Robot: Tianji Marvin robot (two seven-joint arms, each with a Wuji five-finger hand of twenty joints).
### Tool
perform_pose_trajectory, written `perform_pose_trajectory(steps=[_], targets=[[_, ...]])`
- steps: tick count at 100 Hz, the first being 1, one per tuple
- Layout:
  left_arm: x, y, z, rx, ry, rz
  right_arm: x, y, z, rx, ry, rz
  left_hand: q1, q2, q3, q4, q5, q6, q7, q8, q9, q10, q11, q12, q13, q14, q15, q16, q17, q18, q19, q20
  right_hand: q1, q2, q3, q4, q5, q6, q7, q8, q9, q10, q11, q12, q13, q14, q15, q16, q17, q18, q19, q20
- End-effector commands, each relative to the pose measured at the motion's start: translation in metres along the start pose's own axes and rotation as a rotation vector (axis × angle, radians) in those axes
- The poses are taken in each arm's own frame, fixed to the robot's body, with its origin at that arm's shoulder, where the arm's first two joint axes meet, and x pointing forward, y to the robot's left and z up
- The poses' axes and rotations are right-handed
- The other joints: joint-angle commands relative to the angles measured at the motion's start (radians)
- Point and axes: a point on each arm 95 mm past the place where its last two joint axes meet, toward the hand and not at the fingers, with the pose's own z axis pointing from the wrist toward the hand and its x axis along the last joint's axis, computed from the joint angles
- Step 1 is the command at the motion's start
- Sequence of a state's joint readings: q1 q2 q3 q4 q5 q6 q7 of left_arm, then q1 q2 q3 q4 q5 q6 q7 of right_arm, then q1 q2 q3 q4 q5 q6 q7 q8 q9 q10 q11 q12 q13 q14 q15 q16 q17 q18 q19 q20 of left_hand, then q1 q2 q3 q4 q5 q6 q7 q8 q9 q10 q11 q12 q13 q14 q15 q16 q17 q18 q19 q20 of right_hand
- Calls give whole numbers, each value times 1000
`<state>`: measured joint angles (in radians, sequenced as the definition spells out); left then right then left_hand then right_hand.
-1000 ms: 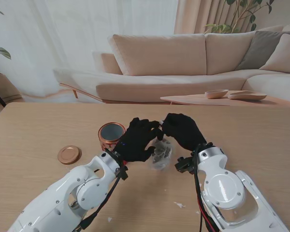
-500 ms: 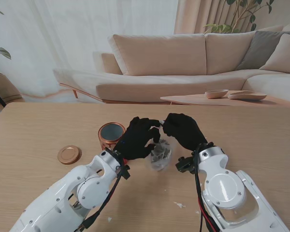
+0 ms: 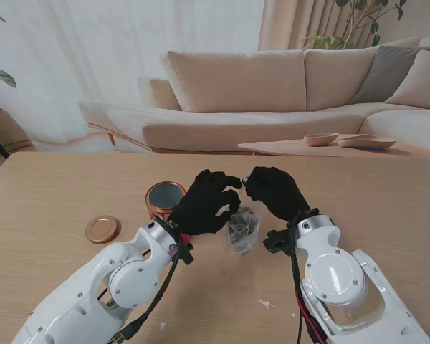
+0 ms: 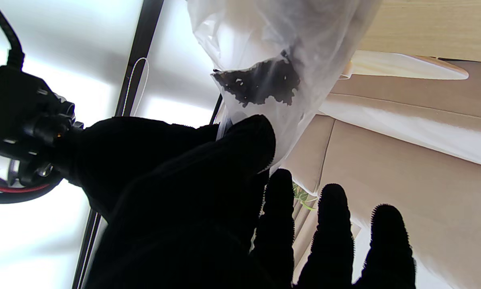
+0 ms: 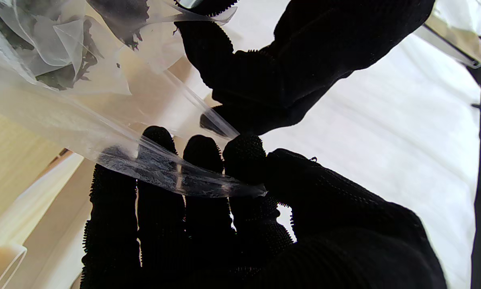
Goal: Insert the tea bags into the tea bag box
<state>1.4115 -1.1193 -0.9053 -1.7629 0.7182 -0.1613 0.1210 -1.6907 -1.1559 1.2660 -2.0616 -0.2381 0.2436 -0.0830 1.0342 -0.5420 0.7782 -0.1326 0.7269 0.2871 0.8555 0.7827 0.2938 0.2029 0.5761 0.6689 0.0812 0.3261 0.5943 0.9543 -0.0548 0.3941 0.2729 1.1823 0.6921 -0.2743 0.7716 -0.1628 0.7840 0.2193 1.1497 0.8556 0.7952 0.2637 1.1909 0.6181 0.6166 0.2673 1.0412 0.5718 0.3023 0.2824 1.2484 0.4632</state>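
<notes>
We hold a clear plastic bag (image 3: 241,229) of tea bags in our right hand, over the bench (image 3: 50,193) and just to the right of the copper tea bag box (image 3: 165,201). The bag hangs downward from its mouth, so its long axis runs roughly vertical, with the dark tea bags (image 4: 260,82) gathered in its lower part.

Our left hand (image 3: 204,203) is part open, its thumb only touching the bag near the mouth. Our right hand (image 3: 272,192) is closed on one lip of the bag's mouth, the film lying across its fingertips (image 5: 202,154) under the thumb. The 2 hands sit almost touching, and the mouth looks barely parted.

The box stands upright and uncapped, its opening facing up; we cannot tell whether anything lies inside. Its lid (image 3: 102,229) rests flat on the bench, well apart to the left and nearer to us. The left hand is the nearer 1 to the box, which lies just left of the bag. We judge the coming move hinges on parting the mouth, then carrying a tea bag leftward to the box.
</notes>
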Motion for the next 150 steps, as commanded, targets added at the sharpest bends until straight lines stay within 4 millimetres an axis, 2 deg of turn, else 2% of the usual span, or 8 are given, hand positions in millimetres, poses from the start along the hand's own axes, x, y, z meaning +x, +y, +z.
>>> perform_pose_trajectory(steps=[1,24,47,62,88,116,150], targets=[[6,-2,3,-4,16,-12,1,-2,0,11,-2,8,61,5,33,-20,35,7,9,36,1,26,20,21,-36,3,23,-10,-1,19,26,14,3,20,9,9,3,-39,28,-3,3,0,27,9,28,-12,24,10,9,0,50,3],[14,-13,3,4,67,-39,-2,-1,1,6,-18,5,23,-23,89,-21,21,0,29,139,-4,22,17,31,-37,-3,17,-17,-1,18,27,14,3,19,10,9,3,-39,29,-3,2,-1,27,9,27,-11,23,10,8,0,49,3],[12,-34,-3,61,80,-39,-9,3,4,-2,-45,-1,-6,-54,155,-16,2,34,75,200,0,32,16,35,-36,1,11,-20,3,24,25,11,1,19,9,8,2,-40,29,-3,1,-3,27,9,27,-12,24,10,8,0,49,3],[-6,-51,-8,104,51,17,-14,4,6,-2,-66,2,-10,-64,172,-10,2,45,87,213,-1,35,14,36,-36,3,9,-21,5,26,26,11,3,20,9,8,1,-40,29,-3,1,-2,28,9,27,-12,24,10,7,0,49,3],[-57,-72,-15,154,-81,149,-15,4,5,-1,-65,5,-8,-67,183,-8,3,56,84,218,-7,37,10,36,-38,0,-1,-25,-5,19,22,9,4,20,9,8,1,-39,30,-3,0,0,28,9,26,-12,24,10,7,0,49,3],[-99,-64,-18,112,-246,225,-13,3,6,0,-52,7,12,-52,157,-5,-2,58,68,221,-24,37,5,37,-43,-6,-41,-25,-22,5,20,9,2,19,9,8,2,-40,30,-4,1,-2,27,9,26,-12,23,10,7,0,49,3],[-110,-46,-26,14,-345,251,-13,2,6,1,-53,8,21,-48,147,3,1,63,56,221,-26,43,1,39,-49,-6,-86,-5,-35,-2,18,7,2,19,9,8,1,-40,30,-4,0,-1,28,9,26,-12,23,10,7,0,49,3]])
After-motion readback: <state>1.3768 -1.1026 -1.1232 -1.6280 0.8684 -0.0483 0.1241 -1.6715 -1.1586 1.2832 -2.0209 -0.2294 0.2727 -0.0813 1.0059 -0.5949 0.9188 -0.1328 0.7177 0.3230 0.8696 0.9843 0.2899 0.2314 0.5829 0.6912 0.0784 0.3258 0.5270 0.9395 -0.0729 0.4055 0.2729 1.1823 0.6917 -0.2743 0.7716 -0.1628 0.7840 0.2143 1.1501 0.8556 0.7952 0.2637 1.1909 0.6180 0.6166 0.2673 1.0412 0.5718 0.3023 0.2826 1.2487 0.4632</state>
